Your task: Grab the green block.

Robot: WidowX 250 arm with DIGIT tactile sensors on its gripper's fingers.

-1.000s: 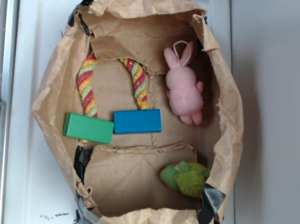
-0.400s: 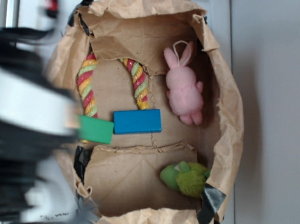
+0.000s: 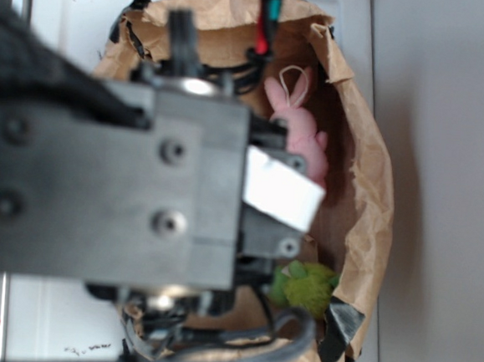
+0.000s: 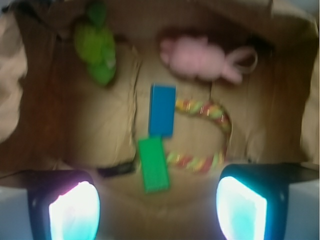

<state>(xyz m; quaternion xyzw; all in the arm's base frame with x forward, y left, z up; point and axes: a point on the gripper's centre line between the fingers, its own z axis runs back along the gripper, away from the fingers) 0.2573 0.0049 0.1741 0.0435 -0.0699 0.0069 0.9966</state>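
While the gripper (image 4: 157,210) hangs spread wide and empty, lies flat between and just ahead of the fingers (image 4: 75,212): the green block (image 4: 153,164), touching the blue block (image 4: 162,110) end to end. Probably rigid, light, smooth-faced; best pinched across the long side faces, mid-length.

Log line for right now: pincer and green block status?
pincer: open, nothing held | green block: flat in paper bag, between the fingers in the wrist view | blue block: beside it
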